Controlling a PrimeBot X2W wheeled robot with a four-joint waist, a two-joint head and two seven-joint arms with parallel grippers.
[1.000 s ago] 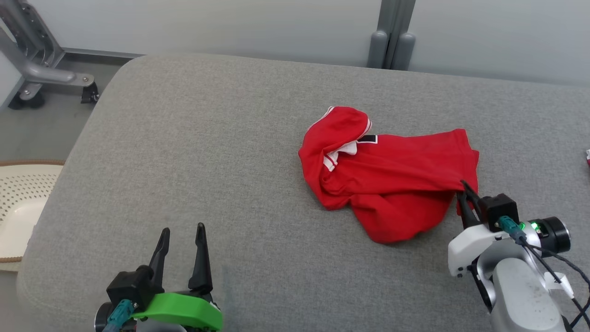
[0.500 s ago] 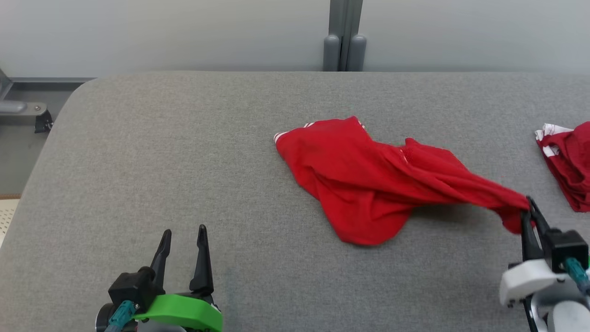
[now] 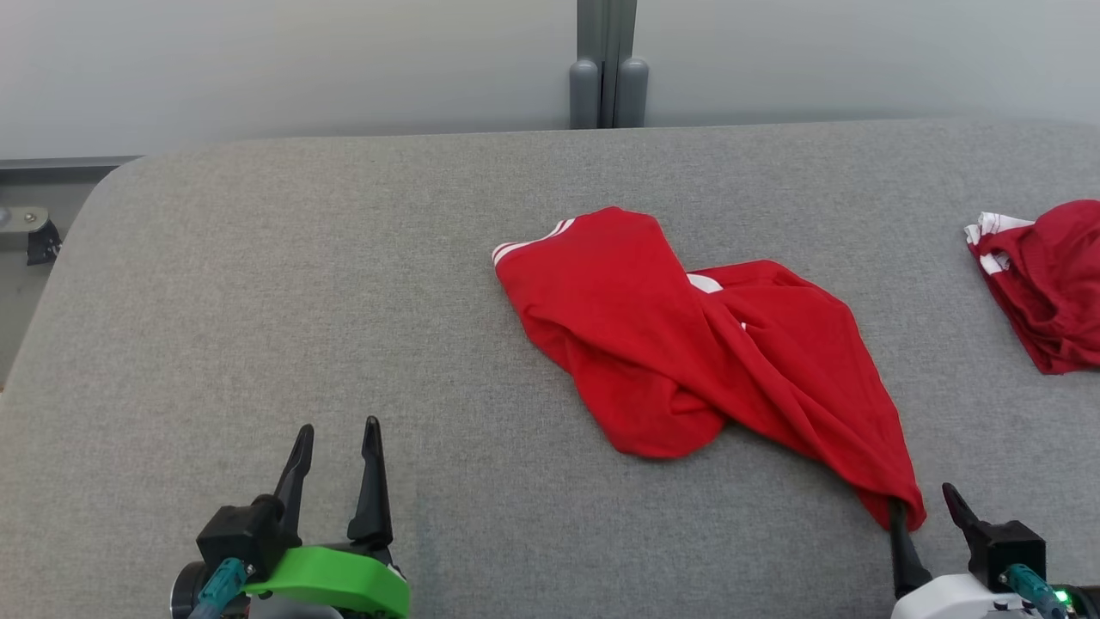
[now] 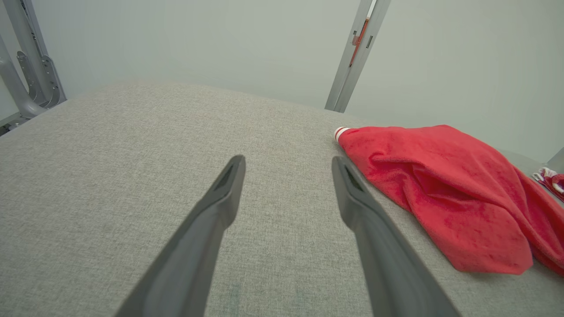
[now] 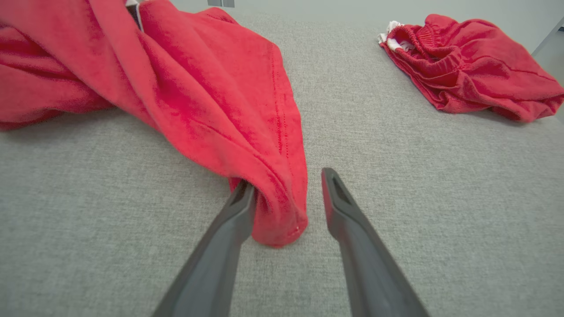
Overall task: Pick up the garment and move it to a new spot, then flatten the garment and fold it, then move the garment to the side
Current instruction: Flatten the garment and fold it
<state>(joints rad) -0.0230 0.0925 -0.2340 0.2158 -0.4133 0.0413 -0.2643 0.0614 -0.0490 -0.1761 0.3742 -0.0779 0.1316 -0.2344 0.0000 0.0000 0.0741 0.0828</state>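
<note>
The red garment (image 3: pixel 687 352) lies crumpled on the grey padded table (image 3: pixel 258 284), in front of the post (image 3: pixel 606 77) at the far edge and a little to its right. Its long axis runs on a slant: the white-striped end points toward the post, and the narrow, drawn-out corner points away from it, toward the robot's right.

That corner sits between the fingers of the right hand (image 3: pixel 921 499), which stand apart. The cloth rests loose on the table and touches one finger, so nothing is clamped. The stretched, twisted shape suggests the garment was laid down by this corner, so the move to a new spot looks done and flattening comes next.

The left hand (image 3: pixel 337 425) waits well to the left of the post, at the near edge, fingers spread and empty, probably ready for the striped end. A second red garment (image 3: pixel 1040 284) lies far to the right of the post, apart from the first.
</note>
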